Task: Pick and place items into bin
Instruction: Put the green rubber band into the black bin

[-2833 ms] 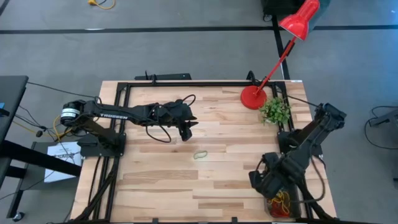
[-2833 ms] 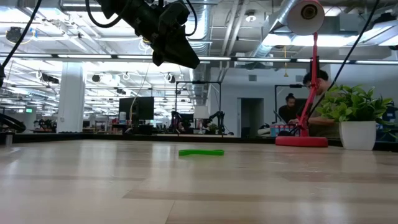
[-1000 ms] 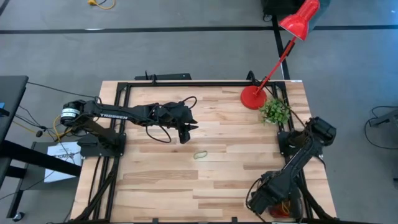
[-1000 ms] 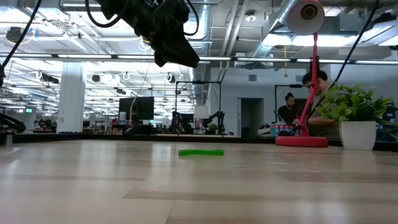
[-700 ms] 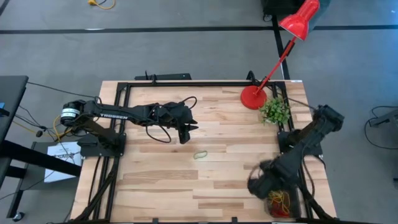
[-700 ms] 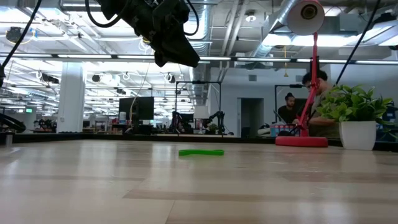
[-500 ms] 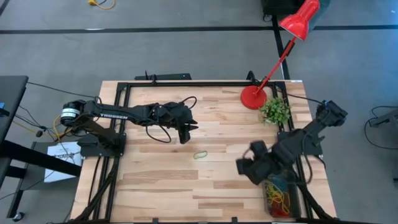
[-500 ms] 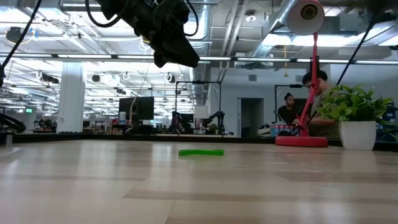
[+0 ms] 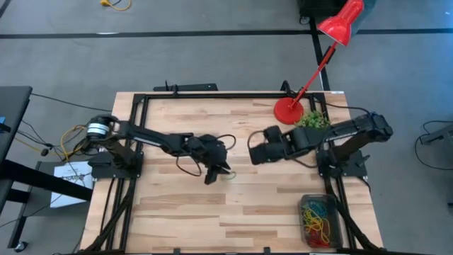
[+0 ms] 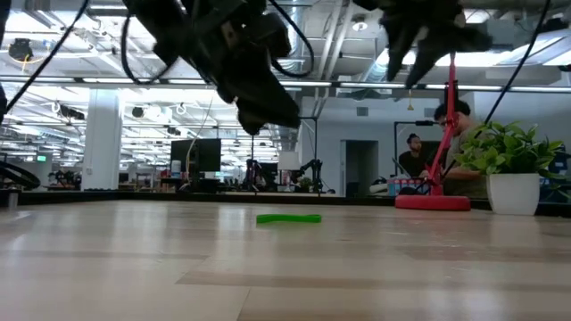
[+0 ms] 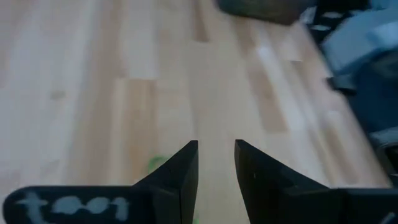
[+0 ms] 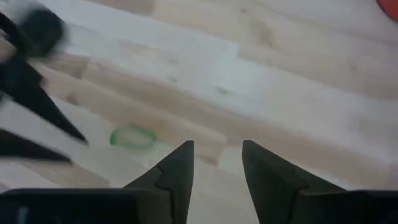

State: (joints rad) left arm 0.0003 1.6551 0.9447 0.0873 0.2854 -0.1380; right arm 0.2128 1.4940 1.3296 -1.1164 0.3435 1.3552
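One green loop [image 9: 228, 175] lies flat on the wooden table near its middle; it also shows in the low view [image 10: 288, 218]. My left gripper [image 9: 212, 176] hovers open just left of it, above the wood, with nothing between its fingers [image 11: 216, 149]. The green loop [image 11: 154, 163] sits beside its left finger. My right gripper [image 9: 252, 154] is open and empty above the table's middle, far-right of the loop, which its wrist view shows ahead [image 12: 132, 137]. The bin [image 9: 320, 219] stands at the near right corner and holds several coloured loops.
A red lamp base [image 9: 288, 111] and a small potted plant [image 9: 313, 123] stand at the far right, close behind my right arm. A black cable loops under my left arm [image 9: 185, 164]. People sit in the room beyond the table [image 10: 417, 152].
My right gripper has swung from over the bin at the near right corner toward the far edge and left, to the table's middle. My left gripper has moved toward the near edge and right, and down, to just beside the green loop. The loop has stayed put.
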